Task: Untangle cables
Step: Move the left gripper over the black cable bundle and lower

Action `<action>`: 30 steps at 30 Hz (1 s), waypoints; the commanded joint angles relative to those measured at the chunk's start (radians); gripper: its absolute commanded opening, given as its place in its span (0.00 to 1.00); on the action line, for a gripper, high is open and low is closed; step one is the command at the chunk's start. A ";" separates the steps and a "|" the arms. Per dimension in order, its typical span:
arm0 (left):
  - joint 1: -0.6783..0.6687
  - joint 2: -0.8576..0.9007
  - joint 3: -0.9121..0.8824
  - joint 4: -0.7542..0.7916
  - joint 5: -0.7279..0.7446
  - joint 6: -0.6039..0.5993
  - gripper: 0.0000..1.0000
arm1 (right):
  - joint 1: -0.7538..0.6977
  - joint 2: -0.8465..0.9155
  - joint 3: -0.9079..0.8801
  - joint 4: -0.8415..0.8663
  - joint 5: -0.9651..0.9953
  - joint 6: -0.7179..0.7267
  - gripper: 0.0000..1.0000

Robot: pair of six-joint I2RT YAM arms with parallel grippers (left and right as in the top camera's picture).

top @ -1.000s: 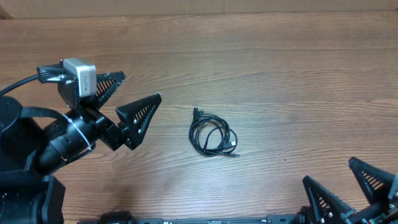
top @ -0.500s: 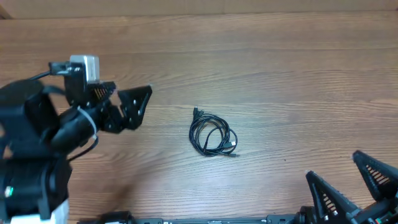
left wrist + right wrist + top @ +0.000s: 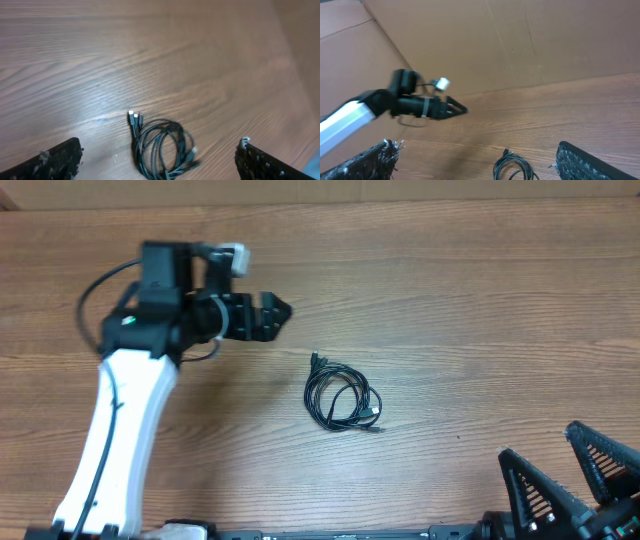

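Lying coiled on the table (image 3: 480, 310), the cables (image 3: 343, 402) rest untouched.

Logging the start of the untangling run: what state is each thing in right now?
cables: bundled in one small coil, flat on the table, untouched.
left gripper: open, empty, above the table, apart from the cables.
right gripper: open, empty, at the table's near edge.
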State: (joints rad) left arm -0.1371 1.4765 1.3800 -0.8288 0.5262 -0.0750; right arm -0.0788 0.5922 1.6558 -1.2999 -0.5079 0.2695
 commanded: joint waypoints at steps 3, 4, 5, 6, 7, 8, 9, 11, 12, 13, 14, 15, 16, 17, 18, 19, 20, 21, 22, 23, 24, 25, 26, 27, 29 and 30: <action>-0.100 0.119 -0.009 0.051 -0.132 0.138 0.98 | -0.006 0.013 0.000 0.005 0.010 0.011 1.00; -0.113 0.142 -0.009 0.061 -0.155 0.146 0.98 | -0.006 0.013 0.000 0.005 0.010 0.011 1.00; -0.124 0.161 -0.009 0.068 -0.174 0.154 0.98 | -0.006 0.013 0.000 0.005 0.010 0.011 1.00; -0.137 0.183 -0.009 0.075 -0.195 0.159 0.98 | -0.006 0.013 0.000 0.005 0.010 0.011 1.00; -0.146 0.203 -0.009 0.080 -0.216 0.159 0.99 | -0.006 0.013 0.000 0.005 0.010 0.011 1.00; -0.157 0.225 -0.009 0.083 -0.243 0.160 0.99 | -0.006 0.013 0.000 0.005 0.014 0.011 1.00; -0.166 0.244 -0.009 0.084 -0.262 0.170 1.00 | -0.006 0.013 0.000 0.006 0.020 0.011 1.00; -0.189 0.285 -0.009 0.082 -0.303 0.191 1.00 | -0.006 0.013 0.000 0.006 0.039 0.011 1.00; -0.203 0.306 -0.009 0.083 -0.321 0.195 1.00 | -0.006 0.013 0.000 0.006 0.048 0.011 1.00; -0.216 0.327 -0.009 0.083 -0.328 0.207 1.00 | -0.006 0.013 0.000 0.008 0.060 0.011 1.00; -0.229 0.346 -0.009 0.084 -0.328 0.223 0.98 | -0.006 0.013 0.000 0.009 0.066 0.011 1.00; -0.241 0.362 -0.009 0.084 -0.328 0.233 0.97 | -0.006 0.013 0.000 0.010 0.069 0.011 1.00; -0.255 0.378 -0.009 0.085 -0.328 0.240 0.96 | -0.006 0.013 0.000 0.012 0.071 0.011 1.00; -0.266 0.389 -0.009 0.086 -0.328 0.246 0.95 | -0.006 0.013 0.000 0.013 0.071 0.011 1.00; -0.278 0.401 -0.009 0.085 -0.328 0.248 0.95 | -0.006 0.013 0.000 0.013 0.074 0.011 1.00; -0.291 0.412 -0.009 0.084 -0.328 0.248 0.95 | -0.006 0.013 0.000 0.013 0.077 0.011 1.00; -0.299 0.417 -0.009 0.082 -0.328 0.248 0.94 | -0.006 0.013 0.000 0.013 0.083 0.011 1.00; -0.311 0.423 -0.009 0.081 -0.328 0.250 0.93 | -0.006 0.013 0.000 0.012 0.090 0.011 1.00; -0.321 0.426 -0.009 0.081 -0.328 0.256 0.89 | -0.006 0.013 0.000 0.012 0.093 0.011 1.00; -0.331 0.427 -0.009 0.080 -0.328 0.256 0.87 | -0.006 0.013 0.000 0.012 0.093 0.011 1.00; -0.340 0.427 -0.009 0.082 -0.328 0.259 0.84 | -0.006 0.013 0.000 0.012 0.093 0.011 1.00; -0.348 0.427 -0.009 0.082 -0.328 0.264 0.82 | -0.006 0.013 0.000 0.012 0.096 0.011 1.00; -0.354 0.427 -0.009 0.082 -0.328 0.266 0.81 | -0.006 0.013 0.000 0.012 0.097 0.011 1.00; -0.358 0.427 -0.009 0.079 -0.327 0.271 0.81 | -0.006 0.013 0.000 0.012 0.097 0.011 1.00; -0.363 0.427 -0.009 0.060 -0.327 0.278 0.82 | -0.006 0.013 0.000 0.012 0.097 0.011 1.00; -0.366 0.427 -0.009 0.048 -0.328 0.280 0.83 | -0.006 0.013 0.000 0.012 0.097 0.011 1.00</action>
State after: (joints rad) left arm -0.4965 1.8984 1.3788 -0.7650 0.2047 0.1719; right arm -0.0788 0.5922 1.6558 -1.2945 -0.4274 0.2771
